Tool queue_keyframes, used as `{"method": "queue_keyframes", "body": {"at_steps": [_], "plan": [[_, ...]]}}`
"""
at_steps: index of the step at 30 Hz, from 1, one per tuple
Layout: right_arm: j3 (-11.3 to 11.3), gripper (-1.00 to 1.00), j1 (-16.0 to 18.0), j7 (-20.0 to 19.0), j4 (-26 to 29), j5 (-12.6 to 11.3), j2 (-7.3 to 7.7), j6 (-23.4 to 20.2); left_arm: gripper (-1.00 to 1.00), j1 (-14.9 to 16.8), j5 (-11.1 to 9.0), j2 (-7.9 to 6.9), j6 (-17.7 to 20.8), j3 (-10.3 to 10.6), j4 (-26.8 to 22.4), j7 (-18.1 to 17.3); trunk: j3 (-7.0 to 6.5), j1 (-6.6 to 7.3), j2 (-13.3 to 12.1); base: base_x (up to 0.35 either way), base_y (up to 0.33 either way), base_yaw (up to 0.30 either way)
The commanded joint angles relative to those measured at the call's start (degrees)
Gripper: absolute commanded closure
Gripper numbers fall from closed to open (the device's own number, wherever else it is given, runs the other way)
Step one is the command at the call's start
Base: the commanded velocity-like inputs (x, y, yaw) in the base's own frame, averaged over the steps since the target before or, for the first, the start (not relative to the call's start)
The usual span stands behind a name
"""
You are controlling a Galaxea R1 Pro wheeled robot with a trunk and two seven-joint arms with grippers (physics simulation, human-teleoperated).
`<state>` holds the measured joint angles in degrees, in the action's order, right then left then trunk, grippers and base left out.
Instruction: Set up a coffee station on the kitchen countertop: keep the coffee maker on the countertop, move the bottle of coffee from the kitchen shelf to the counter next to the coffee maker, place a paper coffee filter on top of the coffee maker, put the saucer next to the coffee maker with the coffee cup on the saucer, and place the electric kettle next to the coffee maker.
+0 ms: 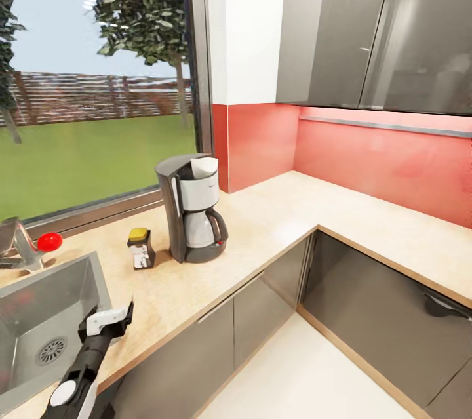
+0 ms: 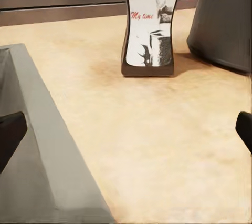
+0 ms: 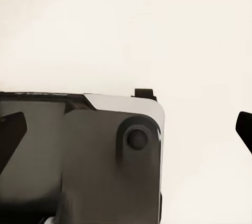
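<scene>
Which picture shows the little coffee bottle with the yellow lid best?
The head view: the whole coffee bottle shows, yellow lid included, beside the coffee maker. The left wrist view shows its label up close, lid cut off.

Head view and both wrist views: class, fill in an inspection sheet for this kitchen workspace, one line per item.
Surface: beige L-shaped countertop with a sink at its left end.
Job's things: coffee maker upright on the countertop, paper filter on top; bottle of coffee upright beside it.
Clutter: red-knobbed tap.
Grippers: left gripper open, empty, over the sink edge; right gripper open, empty.
Cables: nothing seen.
Surroundings: window, red backsplash, grey cabinets.
</scene>
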<state>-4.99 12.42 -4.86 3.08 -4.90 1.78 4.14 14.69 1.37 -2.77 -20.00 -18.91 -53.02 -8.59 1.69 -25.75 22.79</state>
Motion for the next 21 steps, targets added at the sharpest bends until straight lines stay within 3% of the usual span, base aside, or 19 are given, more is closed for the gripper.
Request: {"method": "queue_keyframes", "body": {"at_steps": [1, 5, 12, 21], "plan": [[-0.46, -1.00, 0.06, -0.18, -0.04, -0.52, 0.03, 0.22, -1.00, -0.43, 0.15, 0.04, -0.54, -0.12, -0.07, -0.43, 0.13, -0.03, 0.13, -0.022, 0.000, 0.000], [-0.41, -1.00, 0.06, -0.16, 0.18, -0.54, 0.01, 0.25, -1.00, -2.70, 0.23, 0.04, -2.00, 0.28, -2.56, -1.94, 0.13, -0.03, 0.13, -0.007, 0.000, 0.000], [-0.34, -1.00, 0.06, -0.15, 0.17, -0.56, 0.02, 0.26, -1.00, -4.90, 0.14, -0.44, -1.50, -0.64, -9.26, -9.10, 0.13, -0.03, 0.13, -0.001, 0.000, 0.000], [-0.25, -1.00, 0.06, -0.22, 0.02, -0.63, 0.03, 0.19, -1.00, -7.64, 0.12, -0.15, -1.26, -1.37, -14.82, -10.78, 0.13, -0.03, 0.13, 0.000, 0.000, 0.000]]}}
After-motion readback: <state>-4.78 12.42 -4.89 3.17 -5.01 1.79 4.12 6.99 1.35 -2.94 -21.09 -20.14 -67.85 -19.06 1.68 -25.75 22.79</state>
